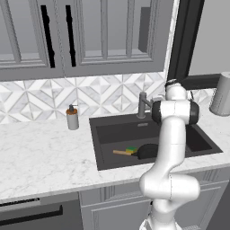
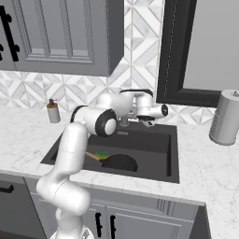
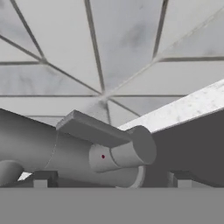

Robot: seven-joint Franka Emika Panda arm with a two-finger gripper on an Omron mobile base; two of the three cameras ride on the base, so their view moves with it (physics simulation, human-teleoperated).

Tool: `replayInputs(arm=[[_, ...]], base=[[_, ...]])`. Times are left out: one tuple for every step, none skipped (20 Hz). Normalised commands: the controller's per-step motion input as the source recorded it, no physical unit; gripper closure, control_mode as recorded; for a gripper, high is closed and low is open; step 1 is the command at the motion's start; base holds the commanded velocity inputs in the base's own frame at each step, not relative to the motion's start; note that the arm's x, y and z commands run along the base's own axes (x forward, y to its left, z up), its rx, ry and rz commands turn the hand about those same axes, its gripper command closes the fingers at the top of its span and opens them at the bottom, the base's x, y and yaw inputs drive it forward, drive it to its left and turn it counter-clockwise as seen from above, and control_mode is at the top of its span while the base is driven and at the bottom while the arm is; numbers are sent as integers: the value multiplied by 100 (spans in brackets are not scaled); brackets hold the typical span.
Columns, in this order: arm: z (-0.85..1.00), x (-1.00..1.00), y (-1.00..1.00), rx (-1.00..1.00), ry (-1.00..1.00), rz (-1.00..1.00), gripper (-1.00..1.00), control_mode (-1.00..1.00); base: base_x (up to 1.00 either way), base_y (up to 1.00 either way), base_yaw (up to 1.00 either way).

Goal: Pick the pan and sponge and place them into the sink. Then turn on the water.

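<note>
Kitchen: sink [image 1: 101, 148], faucet [image 1: 142, 105], tiled backsplash [image 1: 45, 96], cabinets [image 1: 90, 36]

Grey cabinets [image 1: 81, 36] (tiled backsplash [image 1: 108, 96])

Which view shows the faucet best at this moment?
The hand view: the faucet is close up, with its flat lever on top. In the left base view the faucet is small and partly behind the arm. In the right base view the arm hides nearly all of it.

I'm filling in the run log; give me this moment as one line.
pan: in sink | sponge: in sink beside pan handle | gripper: open at faucet, fingers astride its top | water: not running
</note>
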Motion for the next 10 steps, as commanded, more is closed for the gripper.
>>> replayInputs(arm=[[-3,31,0,0,0,0,-100,-100],[-3,34,0,0,0,0,-100,-100],[-1,36,0,0,0,0,-100,-100],[-3,39,0,0,0,0,-100,-100],[-6,39,0,0,0,0,-100,-100],[-8,39,0,0,0,0,-100,-100],[-11,38,0,0,0,0,-100,-100],[-14,37,0,0,0,0,-100,-100],[-14,38,0,0,0,0,-100,-100],[-9,33,0,0,0,0,-100,-100]], base=[[0,0,0],[0,0,0],[0,0,0],[0,0,0],[0,0,0],[0,0,0],[0,0,0],[0,0,0],[0,0,0],[0,0,0]])
